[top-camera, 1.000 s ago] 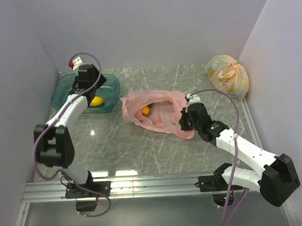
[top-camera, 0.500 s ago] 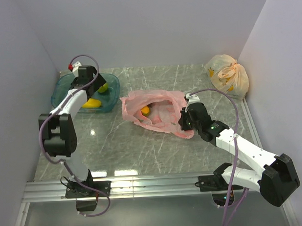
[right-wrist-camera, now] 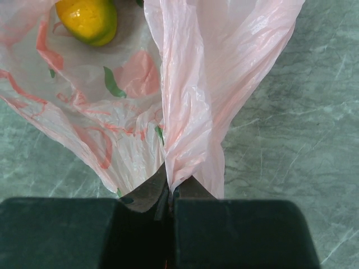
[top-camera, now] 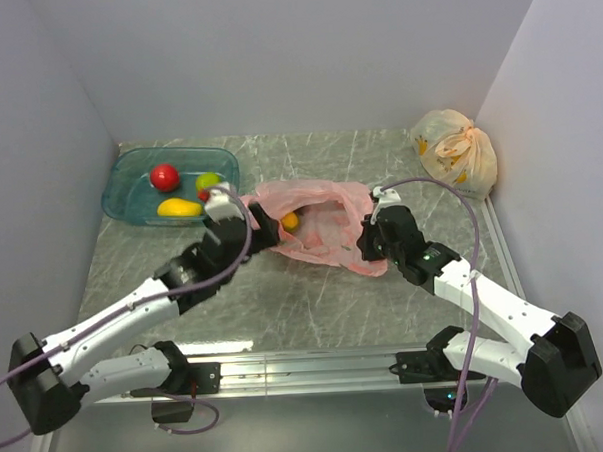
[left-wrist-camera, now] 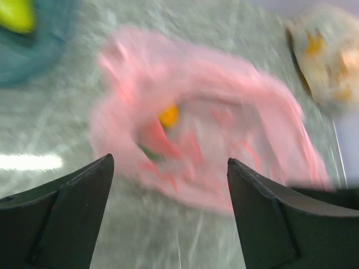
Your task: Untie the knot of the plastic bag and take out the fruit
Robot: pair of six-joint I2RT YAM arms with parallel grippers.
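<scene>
Knot looks undone; plastic bag (top-camera: 317, 225) lies open mid-table, toward far edge. Bag's near-right edge pinched in closed right fingers (right-wrist-camera: 148, 193). At bag mouth, left fingers (left-wrist-camera: 78, 202) spread wide, empty. Three fruit (top-camera: 163, 177) in tub (top-camera: 129, 168), far-left corner. At least orange-yellow fruit (right-wrist-camera: 87, 19) inside bag, not yet taken out.

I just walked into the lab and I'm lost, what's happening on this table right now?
The robot is emptying a thin translucent pink plastic bag, already open. The right gripper is shut on a fold of its edge. The left gripper, jaws open, faces the orange-yellow fruit inside. A red apple, a green fruit and a yellow oblong fruit lie in the teal plastic tray.
</scene>
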